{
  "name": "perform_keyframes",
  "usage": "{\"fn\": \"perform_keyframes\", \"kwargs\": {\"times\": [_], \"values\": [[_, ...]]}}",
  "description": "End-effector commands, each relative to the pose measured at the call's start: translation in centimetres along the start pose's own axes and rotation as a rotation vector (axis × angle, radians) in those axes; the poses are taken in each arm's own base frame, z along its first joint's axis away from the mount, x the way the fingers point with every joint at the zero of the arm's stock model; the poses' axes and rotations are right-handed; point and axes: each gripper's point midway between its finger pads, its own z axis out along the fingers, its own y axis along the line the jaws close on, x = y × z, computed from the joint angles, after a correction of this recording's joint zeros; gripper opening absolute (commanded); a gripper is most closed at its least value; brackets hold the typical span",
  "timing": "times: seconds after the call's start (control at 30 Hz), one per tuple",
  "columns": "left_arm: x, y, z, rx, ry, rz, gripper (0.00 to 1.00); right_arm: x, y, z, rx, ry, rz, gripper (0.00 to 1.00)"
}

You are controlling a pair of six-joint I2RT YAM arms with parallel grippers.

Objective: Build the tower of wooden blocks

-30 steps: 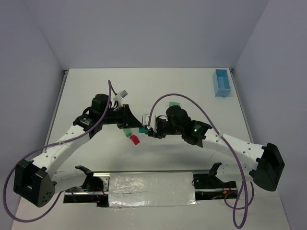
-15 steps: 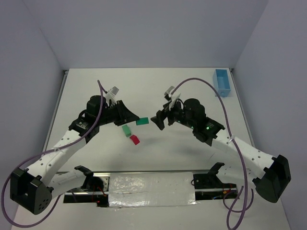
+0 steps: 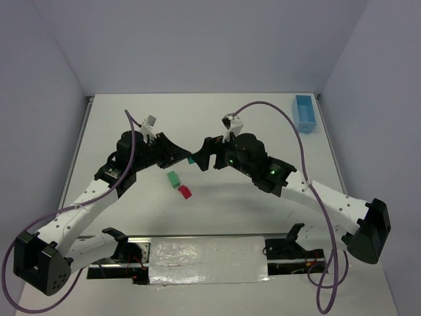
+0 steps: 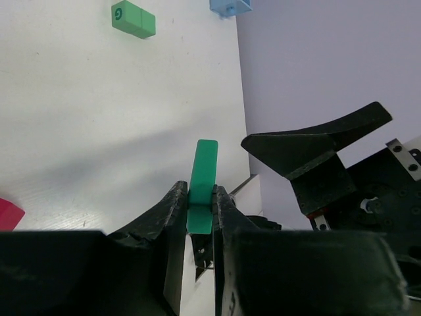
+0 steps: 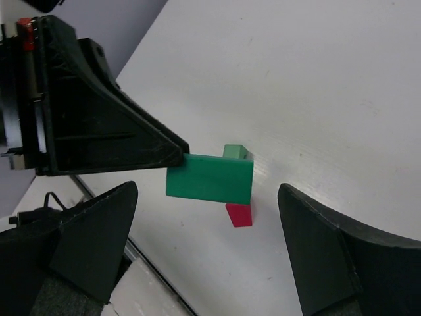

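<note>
My left gripper (image 3: 184, 157) is shut on a flat green block (image 3: 191, 160), which it holds on edge above the table. In the left wrist view that block (image 4: 202, 178) stands up from between the fingers. My right gripper (image 3: 200, 160) faces it, open. In the right wrist view the held block (image 5: 210, 178) hangs in front of the wide gap of the right gripper (image 5: 207, 197), touching neither finger. Below, a second green block (image 3: 173, 179) and a red wedge (image 3: 185, 191) lie side by side on the table. Another green block (image 4: 133, 18) lies farther off.
A light blue tray (image 3: 304, 114) stands at the table's back right corner, also in the left wrist view (image 4: 230, 6). The two arms meet nose to nose over the table's middle, with purple cables looping above them. A taped strip runs along the near edge.
The right gripper let go of the green block, opened wide, pulled back to the right, then came left again toward it. The left gripper raised the block a little higher.
</note>
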Motion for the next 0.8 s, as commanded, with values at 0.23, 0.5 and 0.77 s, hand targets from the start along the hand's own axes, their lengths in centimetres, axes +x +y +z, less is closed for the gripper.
{"fn": "perform_keyframes", "kwargs": {"times": [0.23, 0.5, 0.77], "values": [[-1.3, -2.2, -0.3, 0.060, -0.038, 0.006, 0.00, -0.3, 0.1, 1.9, 0.059, 0.001, 0.018, 0.87], [-1.5, -2.5, -0.3, 0.064, -0.040, 0.016, 0.00, 0.5, 1.0, 2.6, 0.017, 0.034, -0.007, 0.82], [-1.3, -2.1, 0.0, 0.041, -0.025, 0.006, 0.00, 0.7, 2.1, 2.9, -0.009, 0.040, -0.021, 0.82]]}}
